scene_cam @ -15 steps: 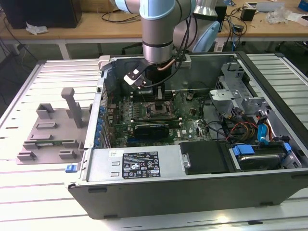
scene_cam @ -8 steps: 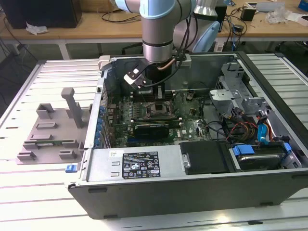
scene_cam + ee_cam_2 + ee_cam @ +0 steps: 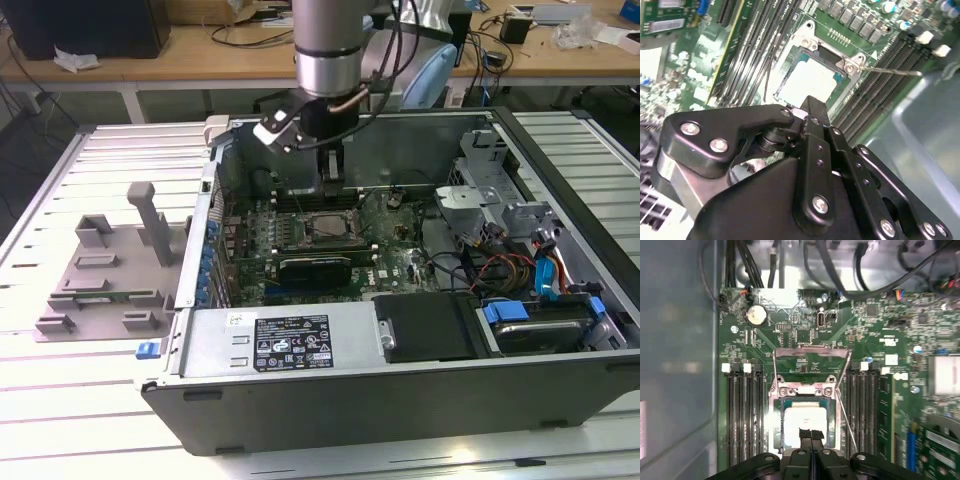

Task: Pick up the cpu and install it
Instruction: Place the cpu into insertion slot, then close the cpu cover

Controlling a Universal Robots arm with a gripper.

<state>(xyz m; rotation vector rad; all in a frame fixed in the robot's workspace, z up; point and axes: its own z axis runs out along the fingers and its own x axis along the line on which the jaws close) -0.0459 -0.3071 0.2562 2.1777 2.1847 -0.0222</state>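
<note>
- Gripper [image 3: 811, 434]: its black linkage sits closest to the lens in both wrist views. The two fingers are pressed together with no gap, and nothing is seen clamped between them.
- Exterior view's left: a grey fixture [image 3: 105, 265] with upright posts stands on the table [image 3: 60, 430]. It is beside the open computer case [image 3: 400, 400] and well apart from the gripper.
- Centre: the cpu [image 3: 802, 421] lies flat in the motherboard socket, silver top up, edges square to the socket.
- Retention frame [image 3: 810, 362]: swung open, clear of the chip.
- Governing relation: the cpu lies directly beneath the downward-pointing gripper.
  - In the first wrist view the tips overlap one edge of the chip.
  - In the exterior view the gripper hangs over the socket.
  - Whether the tips touch the chip or stand just above it cannot be told.
- Axis: the chip is square, so it has no long axis. The seam between the fingers runs parallel to the memory slots [image 3: 742, 410] flanking the socket.
- Nearby in the case: a black expansion card [image 3: 315, 268] lies just beside the socket.
- Exterior view's right: drive bays and blue cables [image 3: 545, 270] stand well apart from the work.
- Assessment: the chip appears placed in the socket, and the frame is not yet closed.
</note>
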